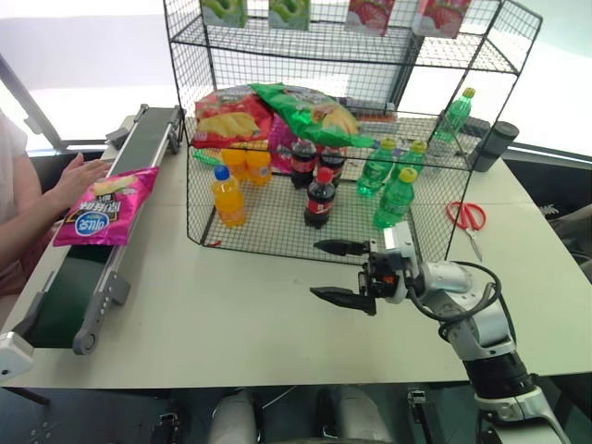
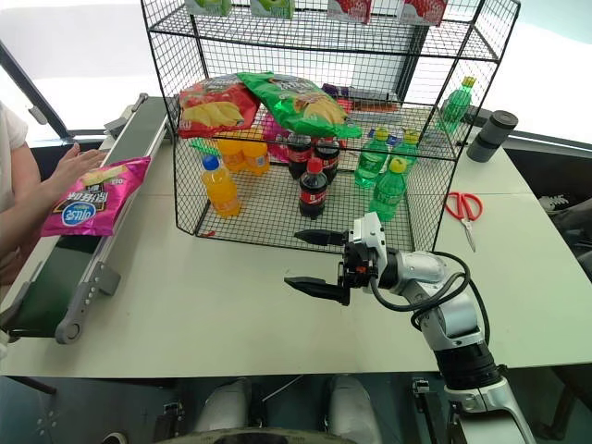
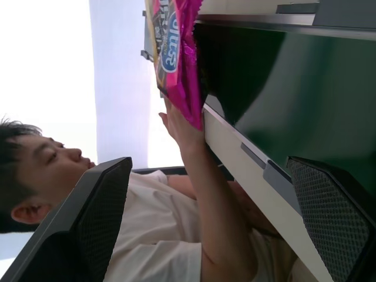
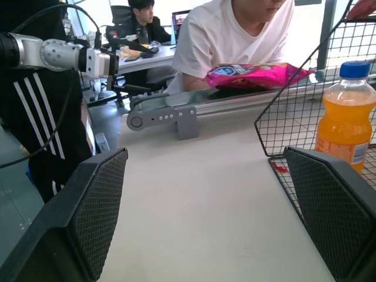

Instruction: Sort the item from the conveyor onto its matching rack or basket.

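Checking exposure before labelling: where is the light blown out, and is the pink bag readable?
Left eye view: background beyond the table washes to white; the pink bag on the conveyor reads clearly. Left wrist view: backlit, white behind the person, belt dark with a sheen.

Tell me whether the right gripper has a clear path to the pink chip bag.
Probably yes: bare table lies between the open right gripper and the pink chip bag on the conveyor; a person's hand rests beside it.

Chip bag (image 1: 104, 205) lies on the conveyor (image 1: 65, 296), at roughly nine o'clock from the rack (image 1: 324, 129).
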